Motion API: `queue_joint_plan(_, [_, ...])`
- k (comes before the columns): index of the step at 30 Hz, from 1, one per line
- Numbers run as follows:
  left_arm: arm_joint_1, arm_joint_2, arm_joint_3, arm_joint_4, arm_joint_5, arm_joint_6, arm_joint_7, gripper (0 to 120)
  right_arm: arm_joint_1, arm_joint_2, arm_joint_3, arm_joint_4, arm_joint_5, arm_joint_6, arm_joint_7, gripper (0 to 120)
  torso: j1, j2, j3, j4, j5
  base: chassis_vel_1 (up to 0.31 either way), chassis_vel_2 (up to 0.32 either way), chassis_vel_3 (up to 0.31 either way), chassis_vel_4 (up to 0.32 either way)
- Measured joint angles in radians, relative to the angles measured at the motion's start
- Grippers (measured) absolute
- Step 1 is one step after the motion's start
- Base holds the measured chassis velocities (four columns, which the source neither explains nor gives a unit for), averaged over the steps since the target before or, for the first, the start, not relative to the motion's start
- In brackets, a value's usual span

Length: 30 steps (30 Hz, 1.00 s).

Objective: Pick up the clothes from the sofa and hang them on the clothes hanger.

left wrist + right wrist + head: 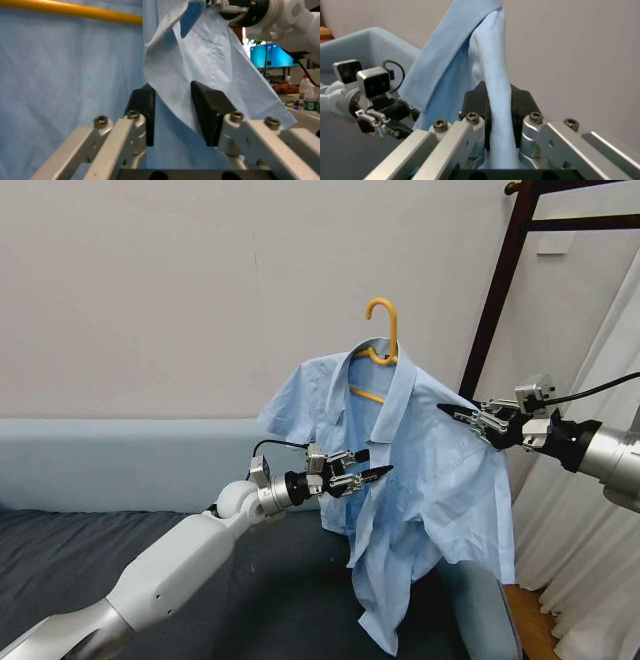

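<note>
While right gripper [452, 414] pinches shirt [440, 480] shoulder on yellow hanger [394, 330], left gripper [375, 468] spread around front edge.

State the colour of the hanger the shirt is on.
The hanger is yellow-orange; the head view shows it best, above the shirt.

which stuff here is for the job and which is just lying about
Job: light blue shirt, yellow plastic hanger, dark wooden rack, blue sofa, left gripper open at shirt front, right gripper pinching its shoulder.
Lying about: plastic bottles, white curtain.
</note>
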Motion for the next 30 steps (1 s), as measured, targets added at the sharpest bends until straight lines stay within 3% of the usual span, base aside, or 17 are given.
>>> queue_joint_plan(8, [-0.007,0.019,-0.023,-0.012,-0.012,0.000,0.011,0,0.009,0.006,-0.009,-0.019,-0.008,0.002,-0.001,7,0.000,0.000,0.000,0.0000,-0.0001,0.000,0.000,0.000,0.000])
queue_joint_plan(17, [-0.032,0.038,-0.063,-0.029,-0.021,-0.001,0.026,0,0.015,0.004,-0.011,-0.031,-0.005,0.003,-0.005,7,0.000,0.000,0.000,0.0000,-0.0002,0.000,0.000,0.000,0.000])
queue_joint_plan(22, [-0.100,0.050,-0.106,-0.033,-0.032,0.008,0.080,0,0.067,-0.008,-0.025,-0.020,0.089,0.009,-0.013,7,0.000,0.000,0.000,0.0000,-0.0001,0.000,0.000,0.000,0.000])
queue_joint_plan(27, [-0.119,0.007,-0.104,0.014,0.123,-0.033,0.072,0,0.092,-0.020,-0.019,0.004,0.184,0.009,-0.013,7,0.000,0.000,0.000,0.0000,-0.0002,0.000,0.000,0.000,0.000])
queue_joint_plan(30, [-0.116,-0.003,-0.101,0.014,0.123,-0.037,0.059,0,0.075,-0.026,-0.001,0.006,0.188,0.009,-0.020,7,0.000,0.000,0.000,-0.0003,-0.0002,0.000,0.000,0.000,0.000])
